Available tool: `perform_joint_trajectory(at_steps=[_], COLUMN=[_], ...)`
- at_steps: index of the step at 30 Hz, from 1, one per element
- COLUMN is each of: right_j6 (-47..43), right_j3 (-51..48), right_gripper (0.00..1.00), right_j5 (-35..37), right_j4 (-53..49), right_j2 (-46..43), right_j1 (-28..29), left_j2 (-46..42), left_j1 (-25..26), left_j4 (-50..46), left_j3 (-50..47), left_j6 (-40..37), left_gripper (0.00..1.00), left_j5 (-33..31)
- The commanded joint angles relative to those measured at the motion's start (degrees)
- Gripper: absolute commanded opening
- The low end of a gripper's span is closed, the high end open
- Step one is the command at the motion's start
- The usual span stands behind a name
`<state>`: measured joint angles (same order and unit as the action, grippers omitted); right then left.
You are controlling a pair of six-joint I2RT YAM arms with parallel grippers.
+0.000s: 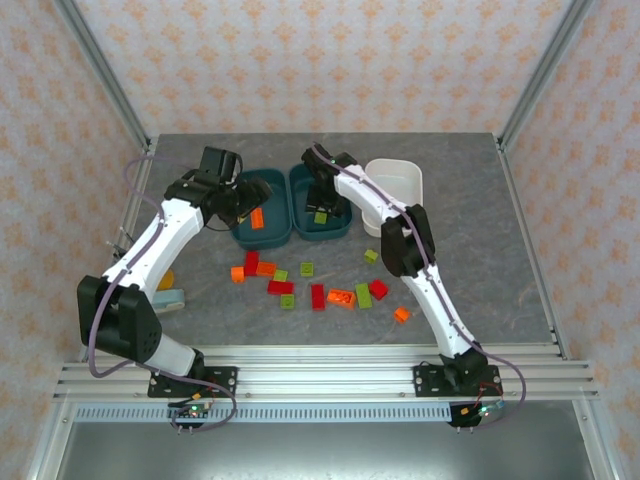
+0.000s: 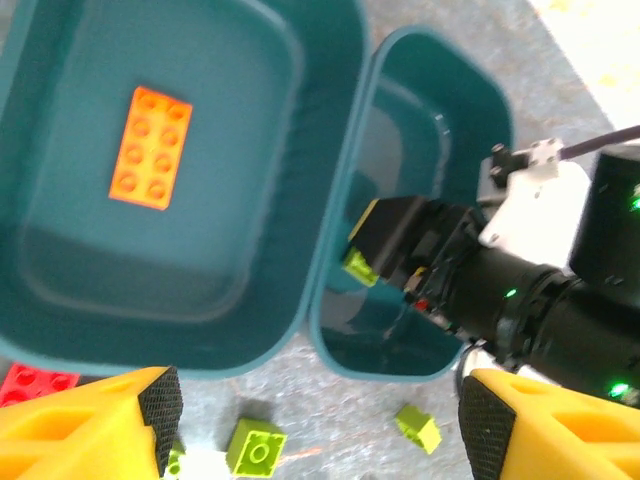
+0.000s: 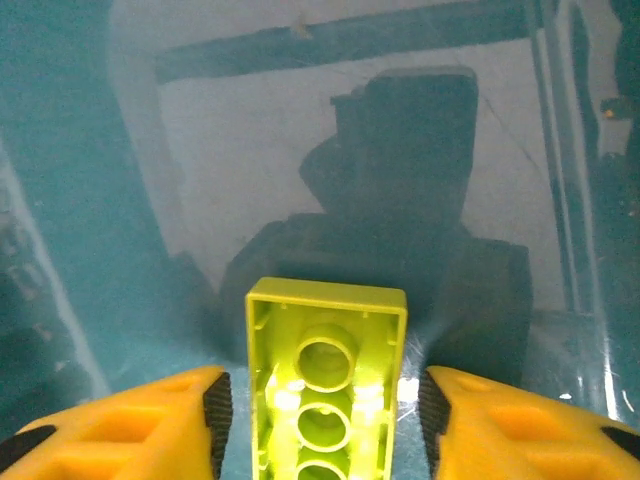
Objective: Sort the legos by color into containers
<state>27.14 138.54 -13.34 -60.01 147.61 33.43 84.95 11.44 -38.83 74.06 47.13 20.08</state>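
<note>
Teal bin (image 3: 300, 150) floor; green brick (image 3: 325, 370) cropped, right claw (image 3: 322, 410) grip unclear.

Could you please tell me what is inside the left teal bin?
One orange brick lies flat, studs up. In the top view the left hand covers the bin's left edge.

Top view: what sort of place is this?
Probably a robot test cell: two arms bolted to a metal rail, patterned panels boxing in the table, toy bricks and bins laid out.

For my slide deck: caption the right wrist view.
Open right claw straddles a yellow-green lego, hollow side showing, inside a teal bin.
</note>
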Motion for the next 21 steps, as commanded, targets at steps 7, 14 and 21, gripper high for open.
perform_joint_trajectory(at_steps=[7, 14, 21], right_j6=[-5.1, -10.5, -9.4], right_j3=[6.7, -20.4, -53.3], right_gripper=[0.59, 0.57, 0.57], right_j5=[-0.6, -3.7, -9.4], right_j4=[-0.7, 19.1, 38.9], right_j2=[-8.4, -31.8, -50.2], right_j1=[1.1, 3.6, 6.7], left_j2=[-6.2, -10.4, -9.1], left_j1=[-0.7, -0.8, -2.3], left_j4=[-7.8, -16.4, -11.2], left_j3=[-3.5, -9.7, -19.3], left_j6=[-0.1, 0.0, -3.9], left_gripper=[0.75, 0.70, 0.65], left_j5=[-5.9, -13.3, -9.1])
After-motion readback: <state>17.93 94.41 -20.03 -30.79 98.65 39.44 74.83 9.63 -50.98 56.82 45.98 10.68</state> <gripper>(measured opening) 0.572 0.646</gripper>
